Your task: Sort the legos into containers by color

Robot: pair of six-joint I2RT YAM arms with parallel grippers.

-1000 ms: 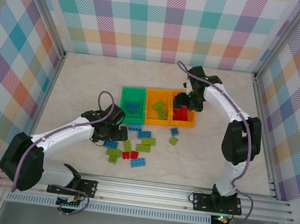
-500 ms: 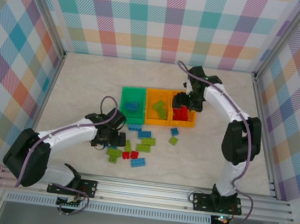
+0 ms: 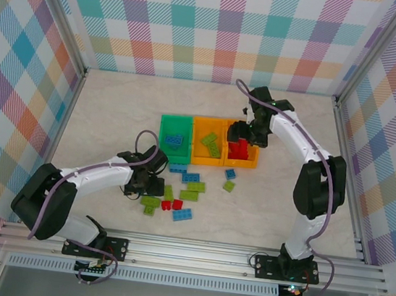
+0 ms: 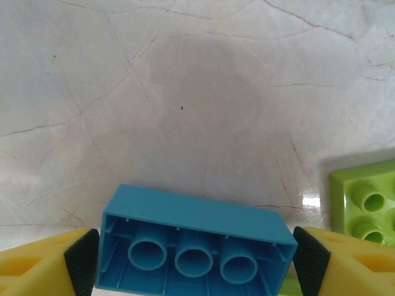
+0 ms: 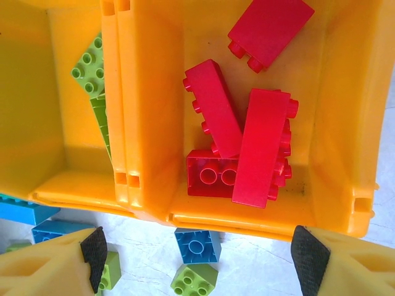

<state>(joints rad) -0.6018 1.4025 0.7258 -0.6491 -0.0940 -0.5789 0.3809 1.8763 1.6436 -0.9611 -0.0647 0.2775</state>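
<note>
A blue lego (image 4: 197, 234) lies hollow side up on the table, and my left gripper (image 4: 196, 262) is closing on it, one pad beside each short end. From above, that gripper (image 3: 151, 184) sits at the left edge of the loose pile of blue, lime green and red legos (image 3: 181, 193). My right gripper (image 5: 200, 262) hangs open over the right orange container (image 5: 333, 185), which holds several red legos (image 5: 247, 142). The middle orange container (image 3: 195, 148) holds green legos (image 5: 92, 74). Blue legos lie in the green container (image 3: 162, 140).
A lime green lego (image 4: 364, 200) lies just right of the left gripper. A small blue lego (image 5: 196, 245) and a green one (image 5: 194, 280) rest on the table in front of the right orange container. The enclosure walls (image 3: 72, 102) stand well away from the pile.
My left gripper slid toward the near side of the pile and its jaws closed in on the blue lego. The right gripper stayed over the red container and widened slightly.
</note>
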